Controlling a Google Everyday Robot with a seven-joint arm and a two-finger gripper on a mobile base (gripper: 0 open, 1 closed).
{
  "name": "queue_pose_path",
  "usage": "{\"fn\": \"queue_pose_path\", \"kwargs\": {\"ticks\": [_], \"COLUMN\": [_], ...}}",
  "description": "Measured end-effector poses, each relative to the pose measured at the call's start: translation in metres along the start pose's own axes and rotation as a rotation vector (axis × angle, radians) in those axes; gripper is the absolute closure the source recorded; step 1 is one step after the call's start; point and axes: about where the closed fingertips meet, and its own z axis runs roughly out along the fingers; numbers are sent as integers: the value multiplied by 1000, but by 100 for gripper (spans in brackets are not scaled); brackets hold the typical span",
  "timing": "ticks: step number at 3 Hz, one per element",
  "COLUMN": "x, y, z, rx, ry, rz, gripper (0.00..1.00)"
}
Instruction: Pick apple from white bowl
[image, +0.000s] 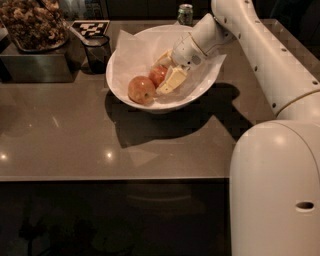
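The white bowl (205, 82), lined with white paper, stands on the brown table at the back middle. Two apples lie in it. The deeper red apple (157, 75) is the one nearer the bowl's middle. A paler orange-yellow apple (141, 90) lies in front of it on the left. My gripper (166, 70) reaches down into the bowl from the right. It is open, with one cream finger behind the red apple and the other in front of it on the right, both close to it. The apple rests in the bowl.
A black cup (97, 50) stands just left of the bowl. A dark tray of dried brown stuff (32, 25) is at the back left, with a black-and-white tag (90, 26) beside it. A green can (185, 12) stands behind the bowl. The table's front edge (115, 177) runs across below.
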Motion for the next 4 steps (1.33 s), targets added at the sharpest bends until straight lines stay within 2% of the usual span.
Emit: {"fn": "queue_pose_path", "kwargs": {"ticks": [2,3,4], "x": [5,-5,-28], "y": [2,4,12], "z": [-3,-16,-52], "rx": [1,28,122], "ry": [10,25,66], "rz": [9,21,22], "gripper": [97,100,100]}}
